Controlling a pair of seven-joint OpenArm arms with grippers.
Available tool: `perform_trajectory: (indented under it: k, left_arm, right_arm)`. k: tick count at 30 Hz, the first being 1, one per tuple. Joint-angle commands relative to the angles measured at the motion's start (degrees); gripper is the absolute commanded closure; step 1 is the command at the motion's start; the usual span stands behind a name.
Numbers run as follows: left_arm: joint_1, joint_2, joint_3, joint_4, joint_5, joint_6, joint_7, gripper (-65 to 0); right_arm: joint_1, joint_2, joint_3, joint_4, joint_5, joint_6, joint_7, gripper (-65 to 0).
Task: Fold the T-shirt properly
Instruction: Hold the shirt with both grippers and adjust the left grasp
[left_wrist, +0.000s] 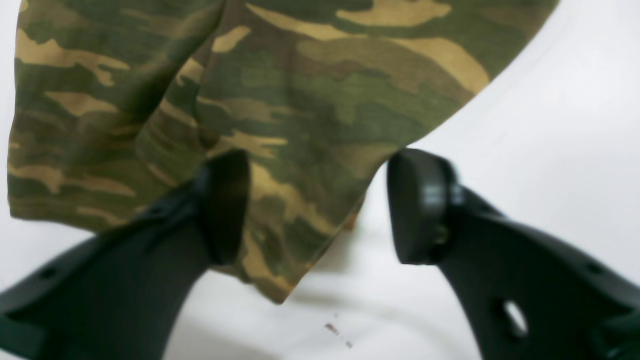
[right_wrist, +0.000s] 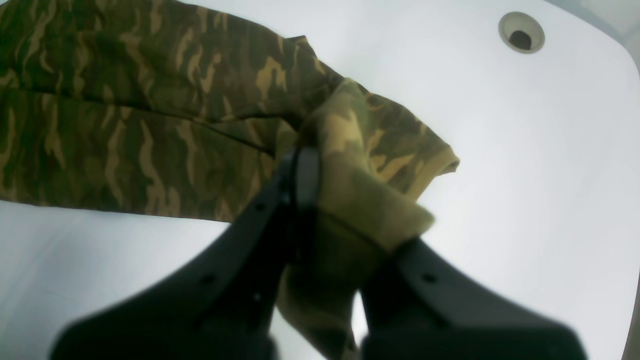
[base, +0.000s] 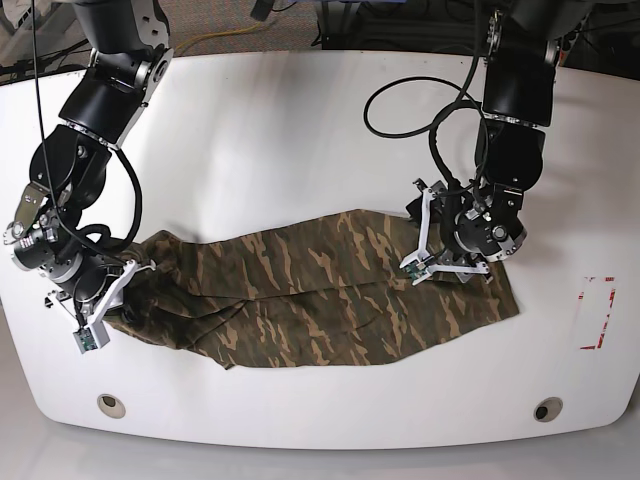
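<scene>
White table (base: 300, 130) with grommet holes (base: 547, 409) carries T-shirt (base: 300, 300).

Left pincer (left_wrist: 320, 210): jaws spread apart, nothing pinched.
T-shirt (left_wrist: 280, 100): a corner lies below the jaws, touching neither pad.
Worktop (left_wrist: 550, 125): white, beneath.

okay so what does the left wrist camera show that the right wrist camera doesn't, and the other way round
Only the left wrist view shows the left tool with its jaws standing apart over an edge of the T-shirt, and small reddish specks on the table.

Only the right wrist view shows the right tool shut on a bunched corner of the T-shirt, the rest of the cloth stretching away to the left, and a round hole in the table.

Both show camouflage cloth, black fingers and the white tabletop.
</scene>
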Motion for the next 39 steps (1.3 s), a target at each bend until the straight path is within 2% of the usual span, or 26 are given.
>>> perform_trajectory:
  k: [1, 4, 11, 13, 15, 17, 20, 21, 33, 39]
  left_arm:
    - [-1.48, -0.70, -0.52, 1.05, -0.09, -0.03, -0.56, -38.6]
    - [-1.66, -0.70, -0.35, 0.61, -0.09, -0.03, -0.56, -35.8]
    - [-2.01, -0.70, -0.52, -2.12, -0.17, -0.03, -0.82, -35.1]
    - [-2.01, -0.70, -0.52, -2.12, -0.17, -0.03, -0.82, -32.8]
    - [-2.36, -0.70, -0.52, -2.29, -0.17, -0.03, -0.82, -25.1]
    - [-3.33, -0.44, -0.52, -2.65, -0.09, -0.03, -0.82, -13.5]
    - [-3.59, -0.35, -0.52, -2.47, -0.09, -0.03, -0.82, -1.9]
    - [-3.59, -0.35, -0.43, -2.21, -0.09, -0.03, -0.82, 0.0]
    - [-3.41, -0.62, -0.17, 2.89, -0.26, -0.03, -0.47, -0.4]
    - [-3.41, -0.79, -0.61, 4.91, -0.44, -0.03, 5.51, -0.3]
  right_arm:
    - [1.47, 0.87, 0.22, 0.87, 0.98, -0.07, 1.40, 0.0]
    - [0.85, 0.87, 0.22, 0.87, 0.98, -0.07, 1.48, 0.0]
    - [0.32, 0.87, 0.22, 0.87, 0.98, -0.07, 1.48, 0.0]
    - [0.32, 0.87, 0.22, 0.87, 0.98, -0.07, 1.48, 0.0]
    - [0.32, 0.87, 0.22, 0.87, 0.98, -0.07, 1.48, 0.0]
    - [0.32, 0.87, 0.22, 0.87, 0.98, -0.07, 1.48, 0.0]
    - [0.32, 0.87, 0.22, 0.87, 0.98, -0.07, 1.48, 0.0]
    - [0.32, 0.87, 0.22, 0.87, 0.98, -0.07, 1.48, 0.0]
    - [0.32, 0.87, 0.22, 0.87, 0.98, -0.07, 1.48, 0.0]
    - [0.32, 0.87, 0.22, 0.87, 0.98, -0.07, 1.48, 0.0]
